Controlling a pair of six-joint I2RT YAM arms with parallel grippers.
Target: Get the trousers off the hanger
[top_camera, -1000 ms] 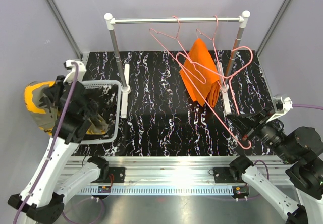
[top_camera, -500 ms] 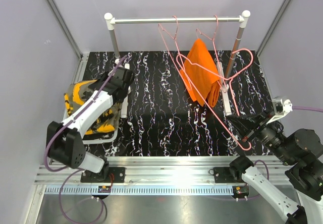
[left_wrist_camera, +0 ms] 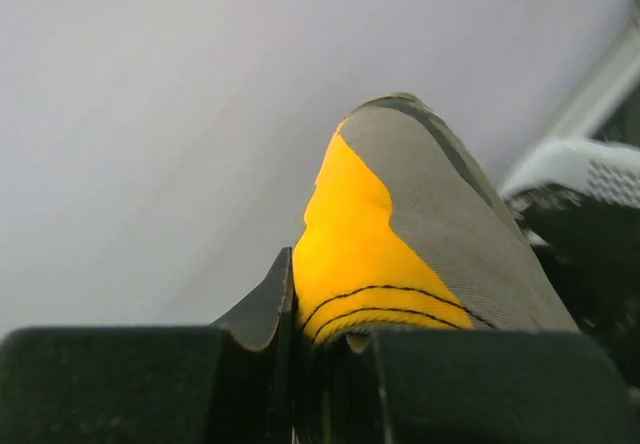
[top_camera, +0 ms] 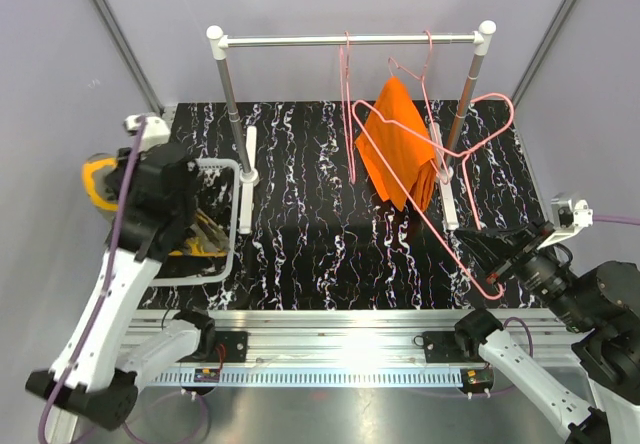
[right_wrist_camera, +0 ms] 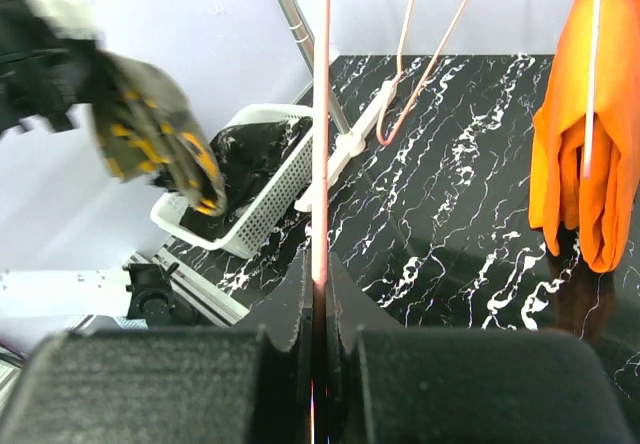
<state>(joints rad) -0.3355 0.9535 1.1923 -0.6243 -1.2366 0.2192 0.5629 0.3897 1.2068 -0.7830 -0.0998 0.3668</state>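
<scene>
My right gripper [top_camera: 497,267] [right_wrist_camera: 320,284] is shut on the wire of a bare pink hanger [right_wrist_camera: 322,164] that slants across the right half of the table, off the rail. My left gripper [left_wrist_camera: 300,314] is shut on a yellow and grey garment [top_camera: 97,177] [left_wrist_camera: 400,234], held above the left edge of the white basket [top_camera: 232,234]. The same garment [right_wrist_camera: 150,134] looks blurred in the right wrist view. Orange trousers [top_camera: 400,144] [right_wrist_camera: 575,164] hang folded over a second pink hanger on the rail [top_camera: 300,40].
The rack's two posts stand on the black marbled table [top_camera: 320,234], the left one beside the basket. A third, bare pink hanger [top_camera: 347,104] dangles from the rail left of the orange trousers. Dark clothing lies in the basket [right_wrist_camera: 255,214].
The left arm reached over the basket with the yellow and grey garment, then swung back left and lifted it. The right gripper and its hanger shifted slightly right. The bare rail hanger swung.
</scene>
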